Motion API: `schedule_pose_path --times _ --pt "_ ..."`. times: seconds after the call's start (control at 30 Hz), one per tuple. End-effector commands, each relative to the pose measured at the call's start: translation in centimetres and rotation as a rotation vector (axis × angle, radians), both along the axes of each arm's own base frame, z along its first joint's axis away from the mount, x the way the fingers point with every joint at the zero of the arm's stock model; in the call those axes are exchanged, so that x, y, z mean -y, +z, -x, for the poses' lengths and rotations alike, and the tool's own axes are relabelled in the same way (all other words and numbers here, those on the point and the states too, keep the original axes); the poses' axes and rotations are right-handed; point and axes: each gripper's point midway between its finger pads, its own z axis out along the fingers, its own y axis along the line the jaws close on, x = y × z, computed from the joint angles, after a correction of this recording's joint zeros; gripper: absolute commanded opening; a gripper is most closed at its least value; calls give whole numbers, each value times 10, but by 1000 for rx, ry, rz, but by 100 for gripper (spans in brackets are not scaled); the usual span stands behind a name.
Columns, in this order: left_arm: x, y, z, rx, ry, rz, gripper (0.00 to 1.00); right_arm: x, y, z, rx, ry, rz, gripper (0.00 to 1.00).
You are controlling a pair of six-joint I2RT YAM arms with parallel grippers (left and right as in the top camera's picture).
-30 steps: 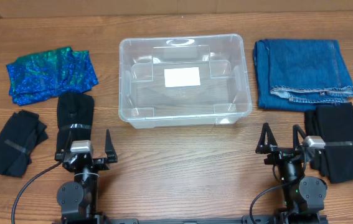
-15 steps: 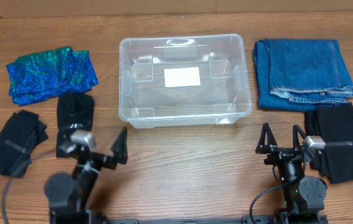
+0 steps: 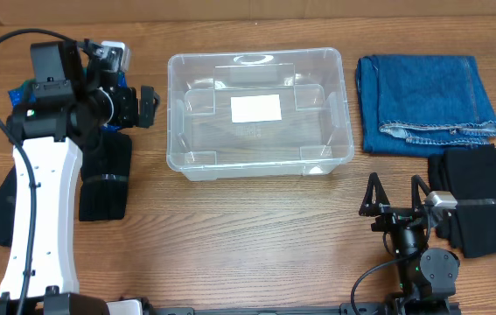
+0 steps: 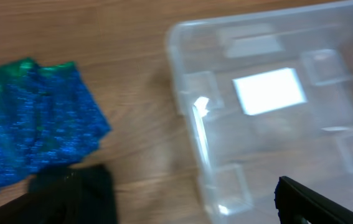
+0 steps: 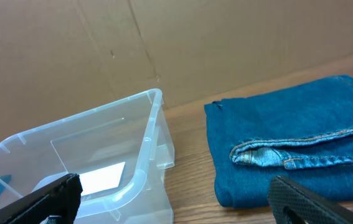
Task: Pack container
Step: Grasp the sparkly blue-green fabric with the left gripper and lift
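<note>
**Overhead.** The container [image 3: 176, 105] sat at the middle of the surface's [image 3: 256, 245] far edge, empty but for its white label [image 3: 256, 108]. By my reading, packing had not begun, since every garment lay outside it. The jeans [image 3: 427, 101] lay folded at the far-right corner. A black garment [image 3: 475, 197] lay just nearer along the right edge, and two dark garments [image 3: 103, 179] lay by the left edge. The left gripper [image 3: 134, 98] hung over the far-left corner, just beside the container's left wall, carrying nothing. The left arm [image 3: 42, 210] covered much of what lay there. The right gripper [image 3: 394, 185] sat by the near edge, released and empty.

**Left wrist.** This view was blurred. The blue-green cloth [image 4: 33, 118] lay left of the container and apart from it, with one of the dark garments showing below it. Both fingers appeared, at the lower left and lower right. That wide placing suggested the gripper was released, with nothing between its fingers.

**Right wrist.** Both fingers stood wide apart at the bottom corners of the view. Between them showed the container's right end and the jeans beside it. The container's left end was out of frame, and a bit of the black garment showed at the right edge.
</note>
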Motion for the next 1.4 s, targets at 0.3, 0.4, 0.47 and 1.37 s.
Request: schedule_pose_path --times 0.3,0.4,0.47,1.37 --pt "-121 -105 -57 -153 428 -278 100 -1 -2 0 4 5 2 100" --pt "-125 -139 -76 -161 424 -280 100 -1 -2 0 4 5 2 100" --pt "-127 -151 -89 -134 428 -278 100 -1 -2 0 4 5 2 100" --pt "-128 -194 -117 -164 434 -243 4 -1 -2 0 4 5 2 100"
